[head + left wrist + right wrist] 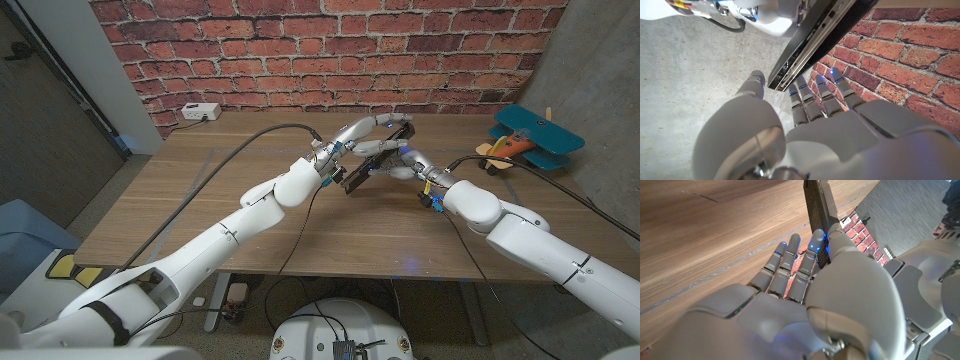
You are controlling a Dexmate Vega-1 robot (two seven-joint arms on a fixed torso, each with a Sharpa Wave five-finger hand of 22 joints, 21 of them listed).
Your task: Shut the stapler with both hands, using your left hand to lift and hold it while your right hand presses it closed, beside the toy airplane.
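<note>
While stapler point(375, 150) aloft, toy airplane point(530, 138) well apart.

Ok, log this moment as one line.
stapler: lifted off table | left robot hand: open around it | right robot hand: on it | toy airplane: far right

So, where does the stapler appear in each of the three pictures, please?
Head view: the stapler is at the middle, lifted above the table, between the left hand and the right hand.
Left wrist view: it is the dark bar slanting from the top down to the left hand's fingertips.
Right wrist view: it is the dark bar at the top centre, beyond the right hand's fingers.
Shared landmark: the brick wall.
</note>
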